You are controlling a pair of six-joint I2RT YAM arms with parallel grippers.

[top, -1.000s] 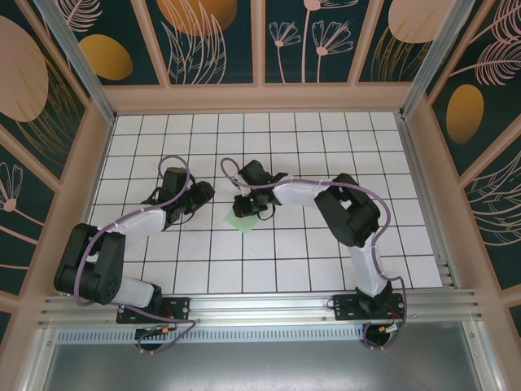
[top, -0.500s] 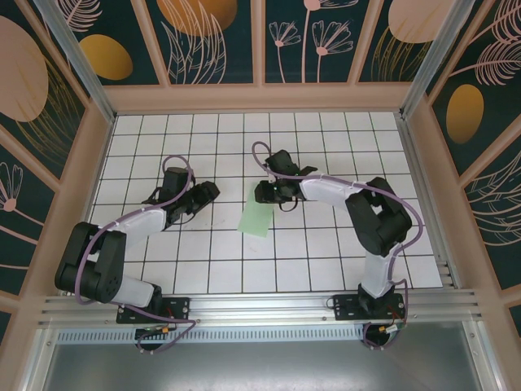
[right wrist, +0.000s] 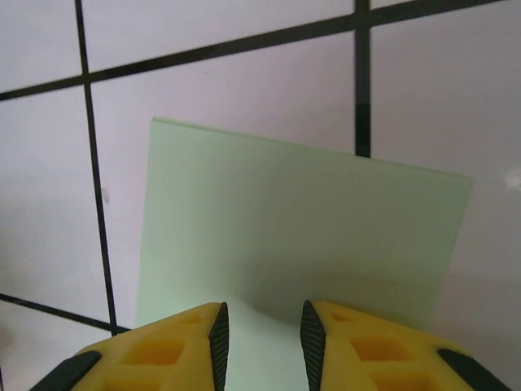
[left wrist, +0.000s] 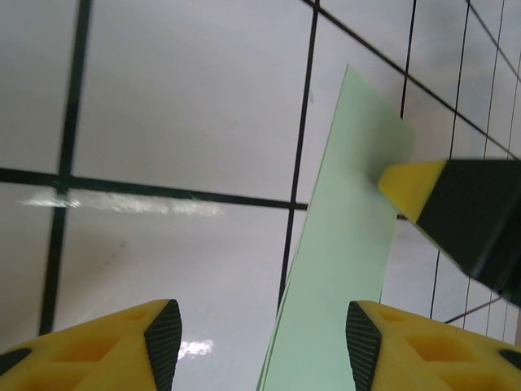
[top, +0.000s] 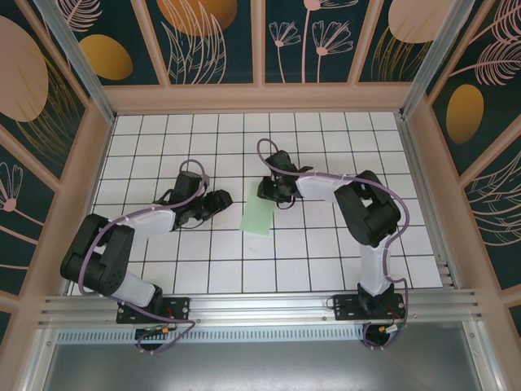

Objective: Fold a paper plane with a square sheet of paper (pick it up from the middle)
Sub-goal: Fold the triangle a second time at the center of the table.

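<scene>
On the tiled floor [top: 326, 269] between my arms, the square sheet of paper [top: 257, 217] lies flat, folded into a narrow strip. My right gripper [right wrist: 263, 326] sits at its far end, jaws slightly parted and pinching nothing; my left gripper [left wrist: 256, 326] stands spread at its left edge. I judge this early folding: next I need a clean hold on one layer

The pale mint-green paper [top: 257, 217], a narrow rectangle, lies flat and slightly slanted on the gridded surface, mid-table.

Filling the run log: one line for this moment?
paper: folded rectangle, on floor | left gripper: open, beside it | right gripper: open, over its edge
</scene>
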